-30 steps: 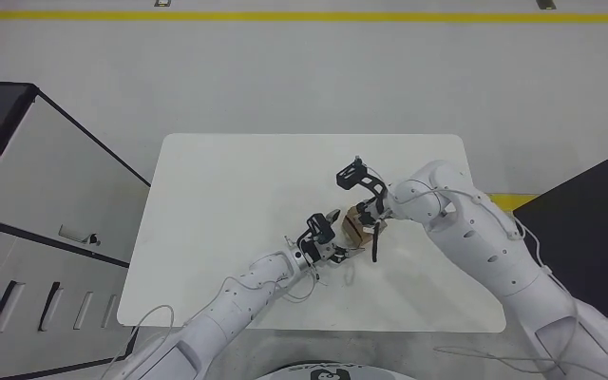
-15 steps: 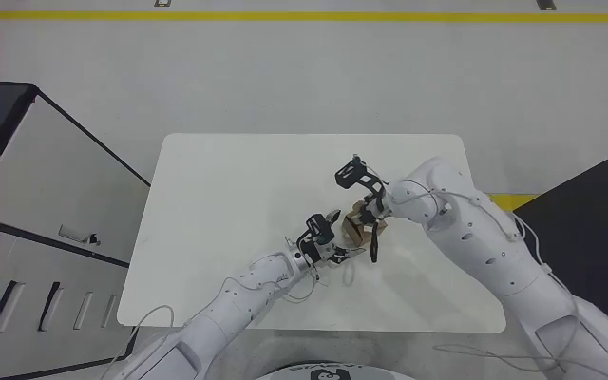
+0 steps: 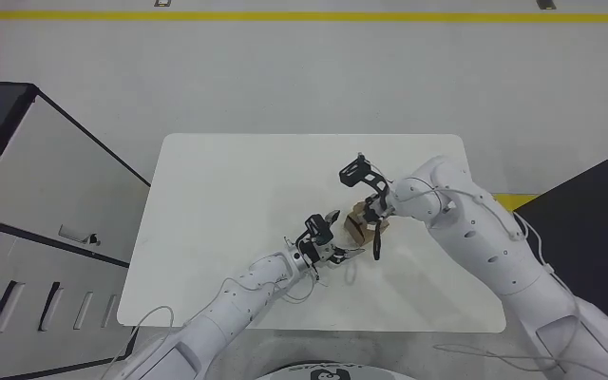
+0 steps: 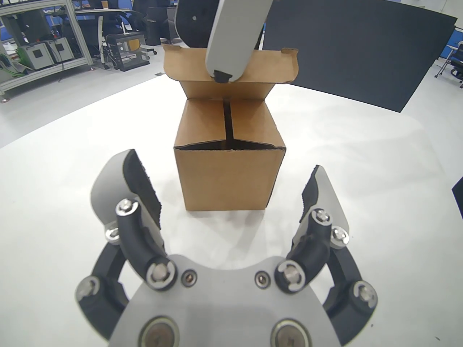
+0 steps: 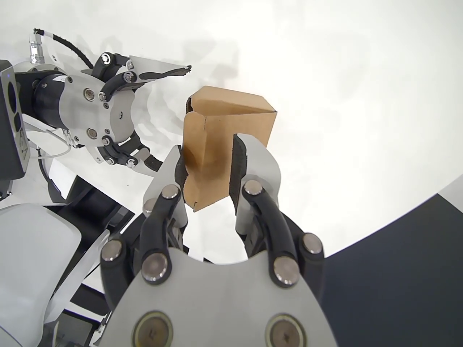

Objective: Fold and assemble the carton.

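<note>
On the desk, the right gripper is open at the carton lid, probably for tucking; the left gripper hovers open (just beside, likely to brace).

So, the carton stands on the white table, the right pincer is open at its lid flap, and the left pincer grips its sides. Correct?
No: the left wrist view shows the left pincer open, clear of the carton. The rest holds: the carton stands on the table, the right pincer open at its lid flap.
</note>
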Tool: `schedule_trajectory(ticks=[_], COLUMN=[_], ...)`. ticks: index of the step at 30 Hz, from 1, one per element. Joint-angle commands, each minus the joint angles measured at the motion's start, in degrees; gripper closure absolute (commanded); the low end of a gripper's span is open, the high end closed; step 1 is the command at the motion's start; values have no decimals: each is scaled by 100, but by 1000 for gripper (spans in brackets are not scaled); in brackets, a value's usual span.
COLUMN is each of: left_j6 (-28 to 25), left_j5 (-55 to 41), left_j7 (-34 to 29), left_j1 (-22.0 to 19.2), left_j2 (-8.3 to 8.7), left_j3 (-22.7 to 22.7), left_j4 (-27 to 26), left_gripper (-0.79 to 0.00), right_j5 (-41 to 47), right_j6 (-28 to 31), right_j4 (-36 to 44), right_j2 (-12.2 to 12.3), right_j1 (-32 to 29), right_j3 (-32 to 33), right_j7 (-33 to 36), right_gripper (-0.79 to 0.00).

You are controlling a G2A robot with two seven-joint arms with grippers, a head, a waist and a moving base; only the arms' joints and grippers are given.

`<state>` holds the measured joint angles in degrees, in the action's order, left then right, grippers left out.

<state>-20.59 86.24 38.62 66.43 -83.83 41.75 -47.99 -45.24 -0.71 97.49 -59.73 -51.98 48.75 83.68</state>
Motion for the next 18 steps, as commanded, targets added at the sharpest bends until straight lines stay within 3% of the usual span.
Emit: schedule_trajectory(ticks=[1,8,11,13,14,15,16,18], left_j6=[-8,-11,-18,-22,-25,-26,-29,-31], left_j5=[2,2,-4,1,3,7,10,3], left_j7=[13,47,70,76,87,93,97,114], left_j1=[3,19,25,30,32,33,32,35], left_j2=[3,16,22,26,27,29,31,34], left_j3=[5,31,44,50,51,54,58,66], left_j4=[4,6,-8,-14,-21,-20,-18,-16], left_gripper=[-785,-785,-785,-785,-785,-785,-785,-785], right_j5=[-14,-69,-106,-103,-116,-153,-197,-264], right_j6=[9,42,57,62,61,56,41,5], right_j4=[-45,-196,-254,-283,-291,-288,-276,-236], right_j2=[-15,-77,-102,-118,-124,-128,-131,-133], right_j1=[27,140,186,214,227,241,254,271], right_j3=[-39,-194,-255,-280,-289,-298,-304,-299], right_j7=[-2,10,23,33,33,35,54,94], right_gripper=[-237,-142,-135,-197,-280,-428,-468,-474])
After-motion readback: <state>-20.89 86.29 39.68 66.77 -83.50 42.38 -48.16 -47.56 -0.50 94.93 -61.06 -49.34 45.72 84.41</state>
